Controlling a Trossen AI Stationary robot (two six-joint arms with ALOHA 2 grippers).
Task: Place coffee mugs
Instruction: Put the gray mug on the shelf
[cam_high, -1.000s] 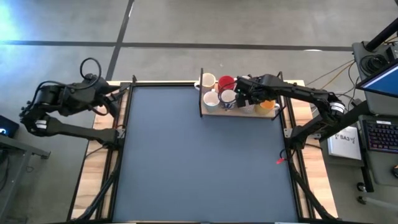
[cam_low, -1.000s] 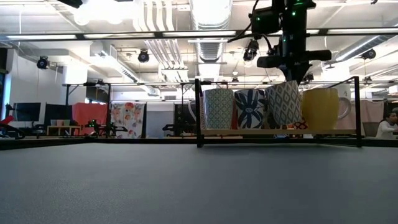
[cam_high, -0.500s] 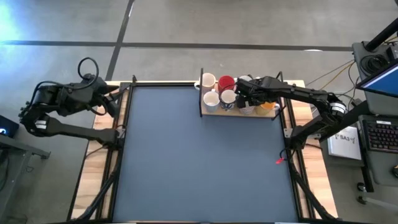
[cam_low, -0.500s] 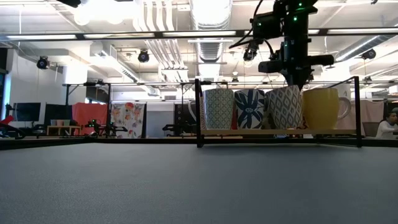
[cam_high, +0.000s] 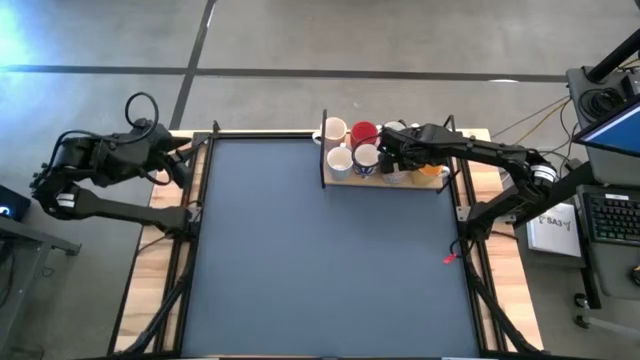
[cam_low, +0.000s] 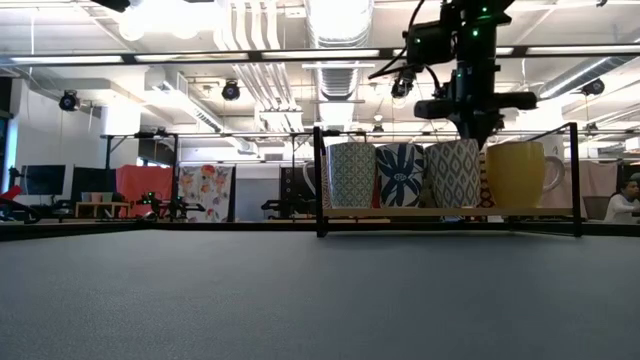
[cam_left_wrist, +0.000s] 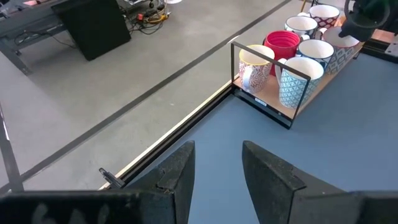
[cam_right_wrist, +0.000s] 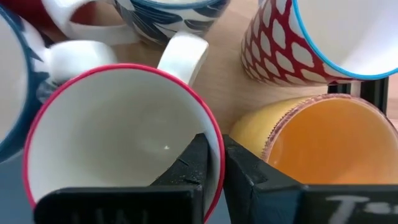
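Several coffee mugs stand in a wooden tray with a black wire frame (cam_high: 325, 165) at the table's far right. From above I see a cream mug (cam_high: 334, 130), a red mug (cam_high: 364, 133), two white ones and an orange mug (cam_high: 430, 168). My right gripper (cam_right_wrist: 217, 146) is above the tray (cam_high: 393, 158), shut on a red-rimmed, diamond-patterned mug (cam_low: 455, 172) that stands between a blue-patterned mug (cam_low: 402, 174) and the yellow-orange mug (cam_low: 520, 174). My left gripper (cam_left_wrist: 217, 168) waits open at the table's far left corner (cam_high: 185, 160). My right gripper holds the red-rimmed mug by its rim (cam_right_wrist: 214, 138), on the side next to the orange mug. One finger (cam_right_wrist: 186, 165) is inside the cup and the other (cam_right_wrist: 255, 174) outside. The fingers come from above, pointing down. The mug stands upright with its base on the tray (cam_low: 455, 206).
A red-and-white patterned mug (cam_right_wrist: 292, 50) and a blue-patterned mug's handle (cam_right_wrist: 183, 56) crowd the held mug. The tray's black frame posts (cam_low: 319, 180) rise at its ends. The dark table mat (cam_high: 320, 270) stretches toward the near edge. A red object (cam_high: 450, 259) lies near the right rail.
My right gripper has come down a little with the diamond-patterned mug, and the mug has sunk until its base rests on the tray between its neighbours. The hold has stayed shut.
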